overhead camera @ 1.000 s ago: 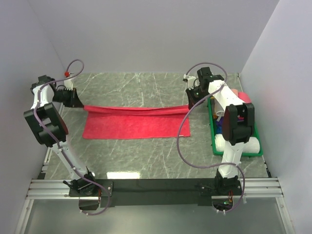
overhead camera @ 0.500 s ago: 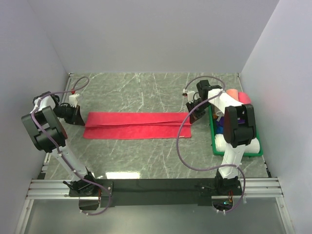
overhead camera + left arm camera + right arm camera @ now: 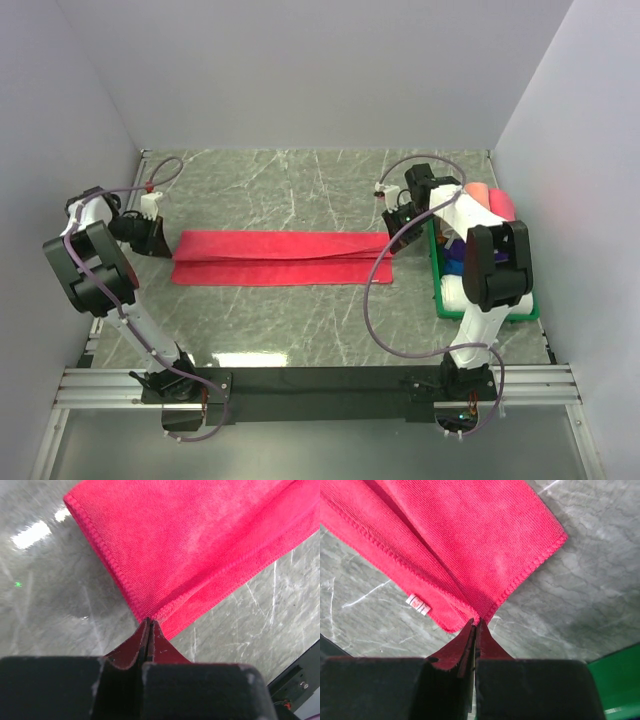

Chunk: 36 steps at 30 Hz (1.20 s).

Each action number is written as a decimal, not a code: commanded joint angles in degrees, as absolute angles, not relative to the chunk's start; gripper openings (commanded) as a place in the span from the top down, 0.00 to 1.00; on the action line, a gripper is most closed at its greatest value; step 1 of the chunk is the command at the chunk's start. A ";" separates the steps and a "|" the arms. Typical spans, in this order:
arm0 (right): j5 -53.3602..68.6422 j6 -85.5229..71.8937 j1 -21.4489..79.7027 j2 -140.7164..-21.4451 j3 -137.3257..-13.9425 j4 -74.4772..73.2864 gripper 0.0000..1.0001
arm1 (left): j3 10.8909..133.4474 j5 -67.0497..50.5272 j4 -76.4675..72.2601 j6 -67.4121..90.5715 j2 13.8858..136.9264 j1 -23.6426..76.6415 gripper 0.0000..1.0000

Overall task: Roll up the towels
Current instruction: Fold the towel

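The towel (image 3: pixel 280 258) is lying as a long folded band across mid-frame. The left gripper (image 3: pixel 165 242) and right gripper (image 3: pixel 396 234) are each clenching one end hem. Soft, light and limp, it is probably needing corner holds to roll evenly.

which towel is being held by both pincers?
The red towel, a long folded strip on the table: left pincer and right pincer pinch its ends. The other towels sit in the green tray.
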<state>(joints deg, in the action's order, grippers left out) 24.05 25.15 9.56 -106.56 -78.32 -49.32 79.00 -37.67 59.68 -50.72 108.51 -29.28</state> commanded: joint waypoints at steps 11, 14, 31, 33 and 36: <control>22.50 28.92 10.72 -101.34 -73.04 -49.84 1.00 | 77.62 -36.22 63.11 -56.78 103.89 -30.32 0.99; 22.06 28.48 12.30 -102.39 -71.81 -48.61 1.00 | 76.03 -35.34 61.09 -55.55 104.76 -30.41 0.99; 18.20 33.65 14.15 -96.60 -70.41 -54.93 0.64 | 77.50 -30.50 68.54 -62.04 103.36 -32.08 0.66; 16.44 34.19 13.89 -94.76 -70.40 -56.42 0.59 | 79.53 -30.59 71.18 -63.02 103.27 -32.78 0.65; 17.40 34.37 13.62 -94.39 -72.50 -58.27 0.59 | 81.74 -32.95 71.64 -62.23 102.22 -32.78 0.66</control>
